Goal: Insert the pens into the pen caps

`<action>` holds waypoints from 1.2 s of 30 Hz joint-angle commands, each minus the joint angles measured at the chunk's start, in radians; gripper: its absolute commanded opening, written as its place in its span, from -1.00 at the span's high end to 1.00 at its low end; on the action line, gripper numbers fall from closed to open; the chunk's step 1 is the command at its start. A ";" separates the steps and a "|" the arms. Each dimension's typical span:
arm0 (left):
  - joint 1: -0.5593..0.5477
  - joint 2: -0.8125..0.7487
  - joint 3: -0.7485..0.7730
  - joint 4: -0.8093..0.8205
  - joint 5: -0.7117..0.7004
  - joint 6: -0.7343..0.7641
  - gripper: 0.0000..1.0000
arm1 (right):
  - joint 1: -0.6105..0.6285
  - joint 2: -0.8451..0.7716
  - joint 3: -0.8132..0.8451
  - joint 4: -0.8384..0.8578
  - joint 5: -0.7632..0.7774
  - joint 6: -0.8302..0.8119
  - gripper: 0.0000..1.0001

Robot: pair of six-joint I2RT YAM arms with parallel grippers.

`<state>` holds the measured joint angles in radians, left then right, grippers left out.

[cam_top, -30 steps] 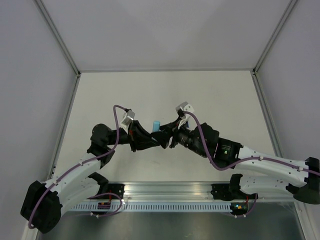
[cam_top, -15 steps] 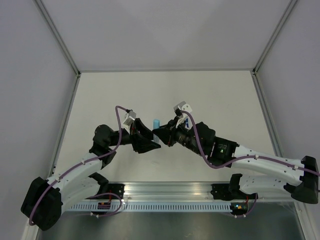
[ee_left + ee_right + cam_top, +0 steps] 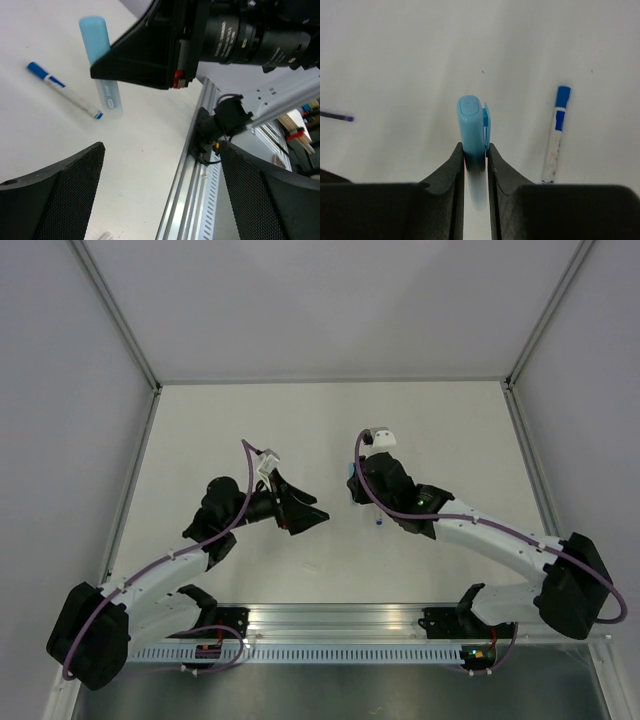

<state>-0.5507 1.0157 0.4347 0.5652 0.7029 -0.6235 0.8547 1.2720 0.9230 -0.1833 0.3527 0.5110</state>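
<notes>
Pinching a pale blue cap (image 3: 472, 125) between its two fingers, the right gripper (image 3: 475, 150) holds the stubby translucent pen upright over the white table (image 3: 450, 440). The cap's clip is turned toward a white pen (image 3: 554, 137) with blue ends, which lies flat just beside it. The jaws are closed narrowly on the pen's middle and leave both ends free, a grip that seems meant to carry the pen away. Whether either end is open cannot be told. In the left wrist view the held pen's lower end sits close to the white pen's tip, but whether it touches the table is unclear. The left gripper (image 3: 160, 145) faces the right one from nearby, its mesh-padded fingers (image 3: 65, 190) spread wide and holding nothing, probably ready to fetch a pen. A slimmer dark pen (image 3: 335, 116) lies on the table on the cap's other side, and only one end of it shows in the right wrist view. Since it cannot be told whether the held pen has an open end, it is unclear whether its insertion is done. The likely next need is for the right gripper to set the pen down on the table.
</notes>
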 commanded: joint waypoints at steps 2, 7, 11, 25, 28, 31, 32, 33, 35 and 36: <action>0.012 -0.078 0.042 -0.206 -0.247 0.097 -0.99 | -0.057 0.126 0.025 -0.082 -0.052 0.061 0.85; 0.018 -0.172 0.022 -0.312 -0.397 0.125 -0.99 | -0.098 0.260 0.065 -0.085 -0.113 0.098 0.85; 0.018 -0.223 0.029 -0.410 -0.570 0.152 -0.99 | -0.117 0.378 0.126 -0.090 -0.141 0.113 0.85; 0.020 -0.246 0.088 -0.548 -0.753 0.046 -0.99 | -0.155 0.517 0.194 -0.120 -0.110 0.153 0.35; 0.023 -0.201 0.177 -0.709 -0.839 -0.004 -0.99 | -0.164 0.466 0.206 -0.151 -0.100 0.127 0.28; 0.026 -0.180 0.220 -0.798 -0.926 -0.086 -0.99 | -0.183 0.405 0.224 -0.185 -0.113 0.081 0.22; 0.032 -0.180 0.229 -0.820 -0.940 -0.113 -0.99 | -0.184 0.394 0.238 -0.202 -0.115 0.072 0.21; 0.037 -0.181 0.240 -0.840 -0.956 -0.142 -0.99 | -0.187 0.385 0.250 -0.217 -0.116 0.049 0.21; 0.047 -0.184 0.271 -0.913 -1.003 -0.246 -0.99 | -0.187 0.346 0.274 -0.248 -0.142 0.029 0.22; 0.049 -0.184 0.283 -0.942 -1.023 -0.290 -0.98 | -0.186 0.328 0.267 -0.243 -0.162 0.012 0.22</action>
<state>-0.5148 0.8352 0.6571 -0.2329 -0.2008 -0.7296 0.6716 1.6863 1.1381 -0.3889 0.2207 0.5797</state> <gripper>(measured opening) 0.993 0.393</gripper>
